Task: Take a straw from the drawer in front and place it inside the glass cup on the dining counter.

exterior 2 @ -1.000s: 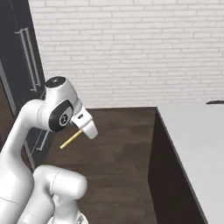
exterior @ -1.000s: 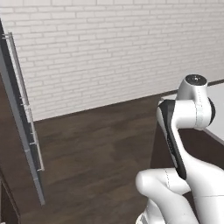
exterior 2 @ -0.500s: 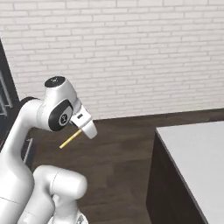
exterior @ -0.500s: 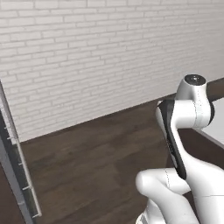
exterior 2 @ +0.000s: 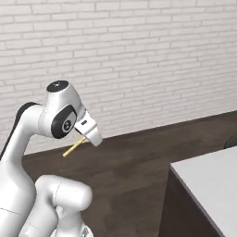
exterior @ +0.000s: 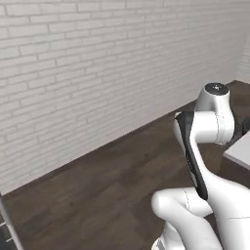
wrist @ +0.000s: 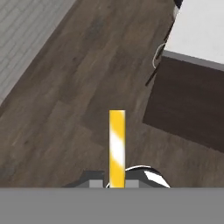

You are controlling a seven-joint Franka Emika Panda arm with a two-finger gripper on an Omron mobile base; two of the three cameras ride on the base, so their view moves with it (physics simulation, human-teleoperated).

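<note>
base turned: cabinet doors gone from view, white worktop point(exterior 2: 208, 180) now closer | fingers point(exterior 2: 94, 137) clenched on straw point(exterior 2: 73, 147) | carry leg, cup unseen

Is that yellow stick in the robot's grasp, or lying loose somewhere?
In its grasp. The straw sticks out from the shut tool, above the wood floor, touching nothing else.

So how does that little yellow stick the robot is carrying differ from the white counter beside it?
The straw is thin, yellow with paler bands, and held up off the floor in the shut gripper; the dining counter is a broad white slab resting flat on a dark base. The straw sticks out at a slant from the hand, while the counter lies level. Both have straight edges.
</note>
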